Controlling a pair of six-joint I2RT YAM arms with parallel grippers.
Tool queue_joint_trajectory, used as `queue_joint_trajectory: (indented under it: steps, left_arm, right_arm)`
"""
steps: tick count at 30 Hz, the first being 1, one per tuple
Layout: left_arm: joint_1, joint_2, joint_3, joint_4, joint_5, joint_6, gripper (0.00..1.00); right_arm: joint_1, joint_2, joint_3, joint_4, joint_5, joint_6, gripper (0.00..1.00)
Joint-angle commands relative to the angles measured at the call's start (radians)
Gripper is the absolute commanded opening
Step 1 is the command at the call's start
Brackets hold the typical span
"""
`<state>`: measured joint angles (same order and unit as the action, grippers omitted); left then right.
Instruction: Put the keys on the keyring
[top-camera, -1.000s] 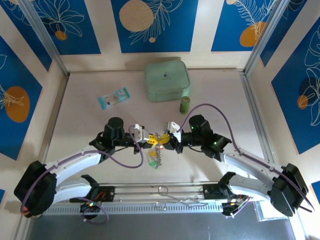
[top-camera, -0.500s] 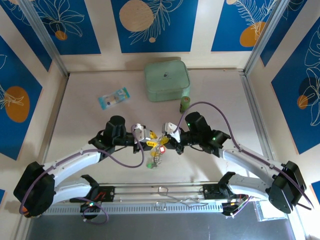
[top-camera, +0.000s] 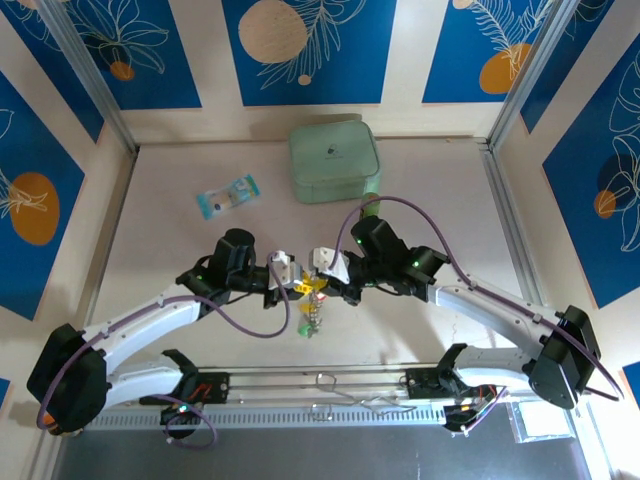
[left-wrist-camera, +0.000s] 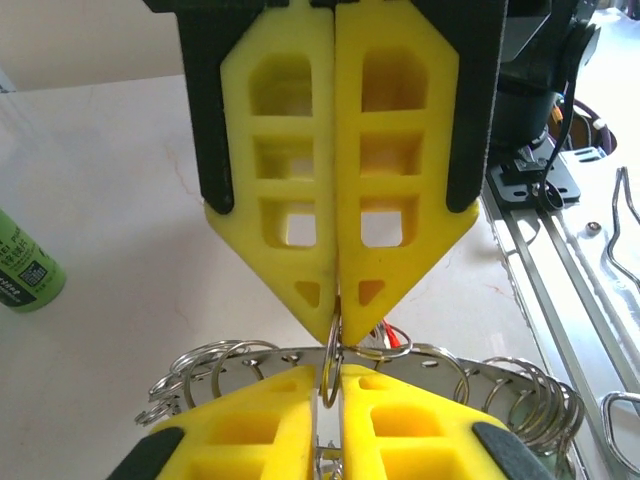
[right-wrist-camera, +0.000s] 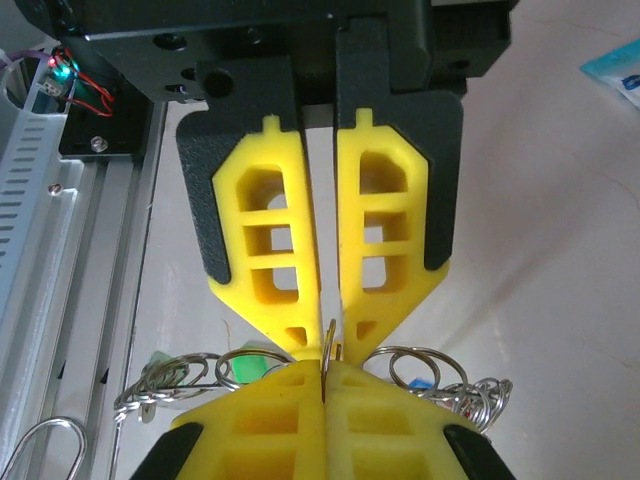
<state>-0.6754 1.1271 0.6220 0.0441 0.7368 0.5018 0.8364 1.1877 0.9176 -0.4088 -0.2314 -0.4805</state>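
1. The left gripper and right gripper meet tip to tip over the middle of the table, nearer its near edge.
2. Left pincer: the yellow pads are slightly apart, with the tips closing about a thin metal ring seen edge-on.
3. Right pincer: pads pressed flat together, tips closed on that same thin metal ring.
4. Can't tell whether that ring is the big loop itself or one of the small loops on it.
5. The keyring is a silvery band just under the pinch, crowded with small wire loops. From above, the bundle dangles below the fingertips.
6. The keys are mostly hidden. A green head and a blue one show behind the loops, and there is a red bit in the left wrist view.
7. Green bottle — the label has a dark block and fine print, too small to read.
8. Mint-green case at the middle of the far edge. There is a small mark on the lid, unreadable.
9. Blue-white packet lies toward the far-left corner — print unreadable.
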Motion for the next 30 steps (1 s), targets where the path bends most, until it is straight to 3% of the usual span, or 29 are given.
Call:
queue_joint_trajectory:
  steps: [1,3,6,8,12,14,20,30]
  left_arm:
    - [-0.010,0.001,0.027,0.032,0.038,-0.020,0.11]
    - [-0.010,0.002,0.021,0.055,0.050,-0.037,0.10]
    - [-0.010,0.005,0.019,0.062,0.061,-0.043,0.00]
    - [-0.009,0.002,0.018,0.057,0.061,-0.039,0.00]
    - [-0.010,-0.004,-0.007,0.111,0.065,-0.068,0.00]
    - [-0.009,-0.005,-0.026,0.163,0.072,-0.095,0.00]
    - [-0.009,-0.003,-0.080,0.325,0.090,-0.175,0.00]
    - [-0.010,-0.010,-0.092,0.344,0.101,-0.183,0.00]
  right_arm:
    - [0.029,0.010,0.037,0.021,-0.030,-0.005,0.00]
    - [0.036,0.016,0.034,0.034,-0.027,-0.001,0.00]
    - [0.039,0.017,0.025,0.050,-0.029,0.009,0.00]
    - [0.037,0.003,0.010,0.069,-0.025,0.021,0.00]
    - [-0.011,-0.066,-0.067,0.160,-0.056,0.083,0.23]
    - [-0.053,-0.110,-0.126,0.218,-0.095,0.132,0.28]
    - [-0.092,-0.156,-0.231,0.328,-0.146,0.232,0.30]
    - [-0.093,-0.152,-0.254,0.347,-0.134,0.244,0.29]
